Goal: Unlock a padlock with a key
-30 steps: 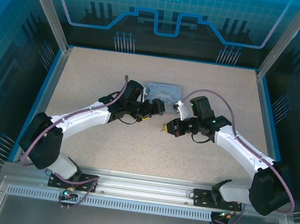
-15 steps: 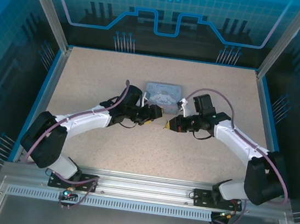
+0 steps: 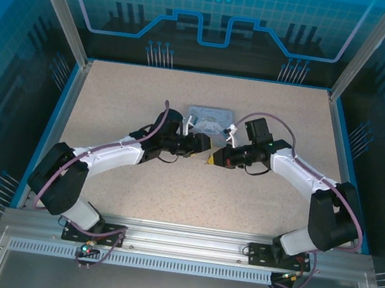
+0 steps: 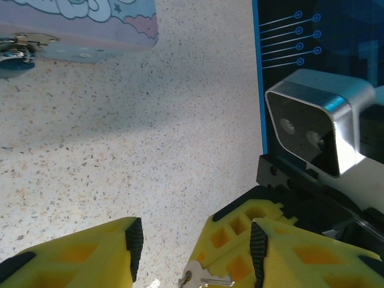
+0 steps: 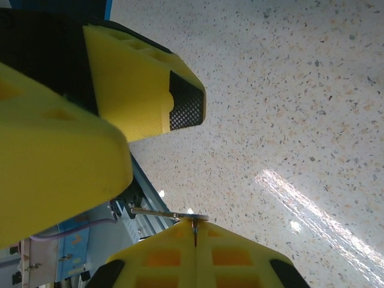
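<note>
Key [image 4: 203, 278], pinched in right tool [image 5: 195, 227], lies within left tool [image 4: 195, 235].

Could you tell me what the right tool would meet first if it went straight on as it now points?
Most likely the left tool, which faces it tip to tip. The right tool holds the key; whether it hits a finger or slips between is unclear.

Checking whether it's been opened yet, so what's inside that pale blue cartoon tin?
Its inside is hidden: the tin looks shut. On its front edge, the left wrist view shows a metal hasp with what looks like the bluish padlock just below it.
</note>
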`<act>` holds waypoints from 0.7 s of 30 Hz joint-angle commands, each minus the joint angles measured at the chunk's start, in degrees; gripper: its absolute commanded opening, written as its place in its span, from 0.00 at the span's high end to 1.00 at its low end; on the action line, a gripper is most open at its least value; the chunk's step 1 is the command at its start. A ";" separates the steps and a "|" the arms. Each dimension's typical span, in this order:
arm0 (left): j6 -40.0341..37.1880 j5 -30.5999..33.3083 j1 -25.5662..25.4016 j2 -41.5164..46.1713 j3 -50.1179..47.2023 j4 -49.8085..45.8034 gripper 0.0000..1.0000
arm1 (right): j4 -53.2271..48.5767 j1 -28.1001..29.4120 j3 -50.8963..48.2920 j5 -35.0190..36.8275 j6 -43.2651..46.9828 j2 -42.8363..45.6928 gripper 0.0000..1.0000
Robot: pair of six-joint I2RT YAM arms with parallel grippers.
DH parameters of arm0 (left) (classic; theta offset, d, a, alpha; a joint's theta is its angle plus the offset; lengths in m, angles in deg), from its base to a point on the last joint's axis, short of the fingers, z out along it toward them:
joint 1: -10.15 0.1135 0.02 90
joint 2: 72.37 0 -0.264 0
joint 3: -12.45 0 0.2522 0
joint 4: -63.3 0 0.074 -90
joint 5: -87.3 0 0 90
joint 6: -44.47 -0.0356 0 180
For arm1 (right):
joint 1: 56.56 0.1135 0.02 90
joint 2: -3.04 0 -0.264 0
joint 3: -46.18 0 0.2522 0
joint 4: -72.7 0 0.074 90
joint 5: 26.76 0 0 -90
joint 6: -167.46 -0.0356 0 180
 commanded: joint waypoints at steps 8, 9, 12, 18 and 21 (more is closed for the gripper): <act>1.06 -0.21 -1.51 -1.89 -1.59 3.47 0.50 | 1.14 -0.99 0.48 -2.22 -0.92 -0.84 1.00; 1.05 -0.03 -1.58 -1.99 -1.81 3.66 0.50 | 1.14 -0.99 0.35 -2.23 -0.94 -0.72 1.00; 1.05 0.28 -1.66 -2.24 -1.91 3.70 0.52 | 1.14 -1.21 0.06 -2.34 -0.85 -0.49 1.00; 1.22 0.98 -1.67 -2.35 -2.56 4.17 0.57 | 1.03 -1.60 -0.41 -2.42 -0.67 0.21 1.00; 1.53 1.13 -1.72 -2.44 -2.87 4.60 0.61 | 0.92 -1.68 -0.54 -2.42 -0.60 0.39 1.00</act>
